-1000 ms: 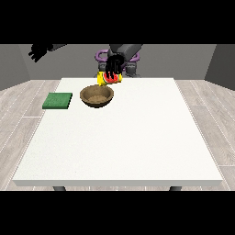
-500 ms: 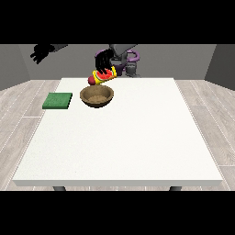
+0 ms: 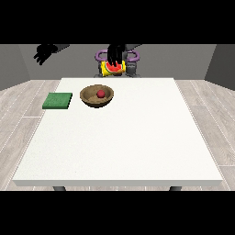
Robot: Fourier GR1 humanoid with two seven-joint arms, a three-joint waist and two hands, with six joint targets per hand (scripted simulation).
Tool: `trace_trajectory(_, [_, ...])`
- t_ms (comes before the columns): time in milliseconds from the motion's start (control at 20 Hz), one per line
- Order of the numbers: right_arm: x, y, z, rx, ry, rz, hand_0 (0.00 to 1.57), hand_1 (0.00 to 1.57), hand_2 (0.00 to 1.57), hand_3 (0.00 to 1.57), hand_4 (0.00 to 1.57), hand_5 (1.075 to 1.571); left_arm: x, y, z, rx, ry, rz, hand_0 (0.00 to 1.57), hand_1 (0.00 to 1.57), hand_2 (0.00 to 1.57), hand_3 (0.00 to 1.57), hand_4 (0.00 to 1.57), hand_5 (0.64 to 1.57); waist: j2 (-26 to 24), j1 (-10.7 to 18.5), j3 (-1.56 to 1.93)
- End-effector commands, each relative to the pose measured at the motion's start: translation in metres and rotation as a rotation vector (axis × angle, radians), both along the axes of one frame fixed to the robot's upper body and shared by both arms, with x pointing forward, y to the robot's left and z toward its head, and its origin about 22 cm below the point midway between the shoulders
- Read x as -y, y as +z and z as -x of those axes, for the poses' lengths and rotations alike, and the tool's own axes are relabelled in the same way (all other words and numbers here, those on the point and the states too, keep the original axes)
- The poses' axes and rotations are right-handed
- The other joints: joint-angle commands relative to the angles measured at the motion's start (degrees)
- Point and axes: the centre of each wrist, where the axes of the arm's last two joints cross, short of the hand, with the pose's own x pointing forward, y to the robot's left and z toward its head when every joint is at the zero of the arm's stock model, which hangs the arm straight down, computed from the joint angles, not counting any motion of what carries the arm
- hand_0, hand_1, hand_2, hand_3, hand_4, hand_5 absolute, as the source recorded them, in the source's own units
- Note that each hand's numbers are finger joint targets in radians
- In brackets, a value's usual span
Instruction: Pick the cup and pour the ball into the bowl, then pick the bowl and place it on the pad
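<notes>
The hand at the view's right (image 3: 115, 56) hangs above the far edge of the tabletop, its fingers curled down over the cup (image 3: 113, 69), which it holds tilted so that the red print on its side faces the camera; the cup is lifted off the table (image 3: 119, 147), a little behind the bowl and clear of it. The hand at the view's left (image 3: 45, 53) is raised beyond the far left corner, fingers spread and holding nothing.

The ball (image 3: 100, 94) lies inside the bowl (image 3: 97, 96), so the pouring looks done; what is left, by my reading, is to set the cup aside and carry the bowl to the pad (image 3: 58, 101), which lies flat near the left edge, just beside the bowl but apart from it.

The bowl looks like turned wood: stiff, probably light, not fragile, with a rounded smooth outside that could slide in the fingers; the rim is the likely place to take hold, pinched between thumb inside and fingers outside, on the side away from the pad; the ball is loose and would roll if the bowl tips, so it wants to stay level. The pad looks thin and soft, and the bowl should sit steadily on it if set down near its middle.
</notes>
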Motion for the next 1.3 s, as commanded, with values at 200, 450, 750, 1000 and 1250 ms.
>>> trace_trajectory(200, [-0.003,-0.01,0.007,-0.027,-0.089,-0.007,0.0,0.0,0.0,0.11,0.78,1.558,-0.076,0.072,-0.028,0.034,0.051,0.842,0.42,0.42,0.14,0.01,1.22,1.537,-0.2,7.8,-0.68])
trace_trajectory(450, [-0.007,-0.018,0.01,-0.033,-0.135,0.014,0.0,0.0,0.0,0.0,0.78,1.555,-0.12,0.105,-0.031,-0.035,-0.015,1.318,0.0,0.0,0.0,0.0,1.09,1.571,2.5,10.9,-0.64])
trace_trajectory(750, [-0.033,-0.043,0.015,-0.023,-0.185,-0.052,0.0,0.0,0.0,0.0,0.72,1.566,-0.213,0.137,-0.033,-0.121,-0.198,1.55,0.0,0.0,0.0,0.0,1.06,1.566,6.5,14.5,-0.09])
trace_trajectory(1000, [-0.059,-0.07,0.021,-0.004,-0.187,-0.095,0.0,0.0,0.0,0.0,0.73,1.566,-0.278,0.146,-0.024,-0.16,-0.257,1.584,0.0,0.0,0.0,0.0,1.05,1.559,10.7,15.7,0.07])
trace_trajectory(1250, [-0.084,-0.089,0.007,-0.022,-0.188,-0.104,0.0,0.0,0.0,0.0,0.69,1.566,-0.301,0.154,-0.013,-0.174,-0.224,1.573,0.0,0.0,0.0,0.0,0.99,1.561,10.6,13.9,0.11])
